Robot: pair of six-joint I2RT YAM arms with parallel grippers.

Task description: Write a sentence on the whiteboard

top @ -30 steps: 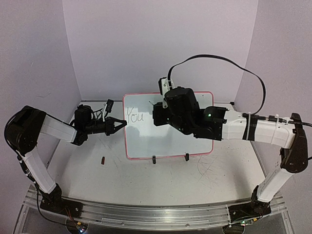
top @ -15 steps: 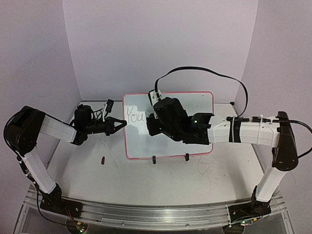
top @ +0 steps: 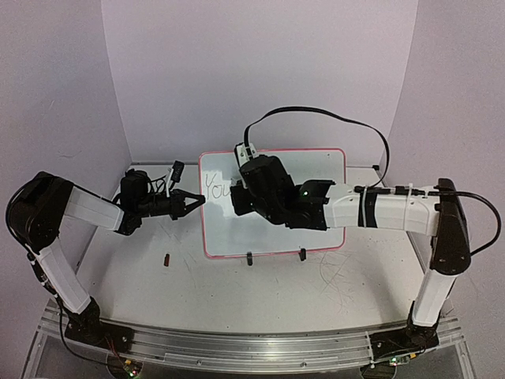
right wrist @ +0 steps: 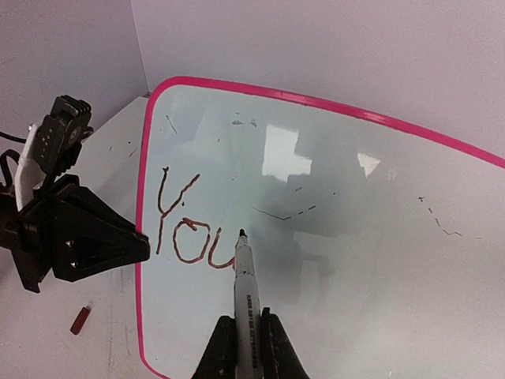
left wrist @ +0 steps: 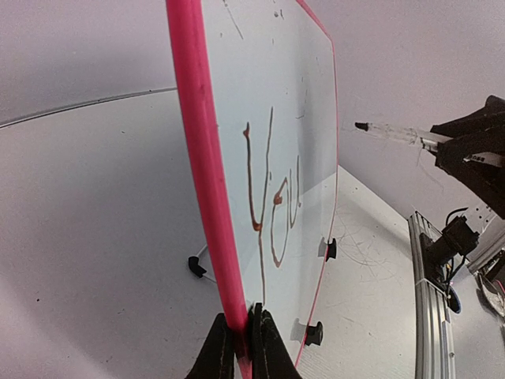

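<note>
The left gripper [left wrist: 242, 320] pinches the glossy white, pink-framed whiteboard [left wrist: 276, 79] by its edge. The right gripper [right wrist: 241, 328] clamps a slim pale-barrelled marker [right wrist: 245, 284] — tip beside the handwritten "You" [right wrist: 185, 229].

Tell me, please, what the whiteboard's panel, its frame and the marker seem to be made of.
Whiteboard panel: glossy coated surface, mirroring lights; core unclear. Frame: smooth pink plastic, probably, with rounded corners. Marker: pale plastic barrel with printed text, likely.
</note>
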